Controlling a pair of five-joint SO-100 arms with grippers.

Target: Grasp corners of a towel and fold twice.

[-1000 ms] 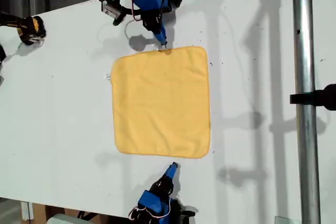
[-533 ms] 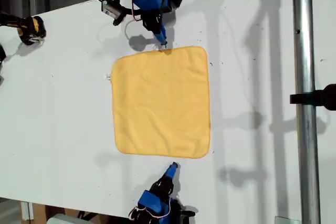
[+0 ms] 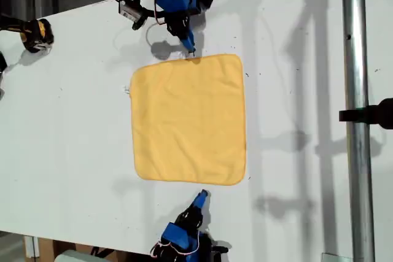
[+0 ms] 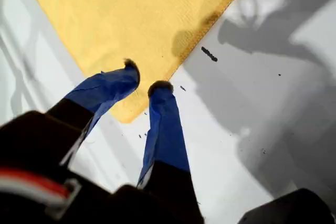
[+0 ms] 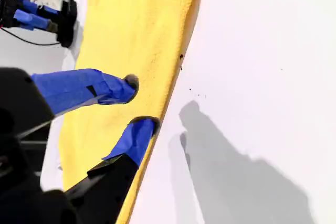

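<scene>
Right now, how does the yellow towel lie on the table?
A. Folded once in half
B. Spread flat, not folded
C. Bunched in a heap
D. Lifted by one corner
B: in the exterior view the towel lies as one flat square on the white table, all four corners down, and neither tool holds it.

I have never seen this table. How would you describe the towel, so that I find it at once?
Look at the large white table that fills the exterior view. Near its middle, between the two blue robot arms, lies the towel, spread flat. It is the largest yellow-orange thing there, a soft square cloth with rounded corners; everything around it is mostly white, black or blue.
</scene>
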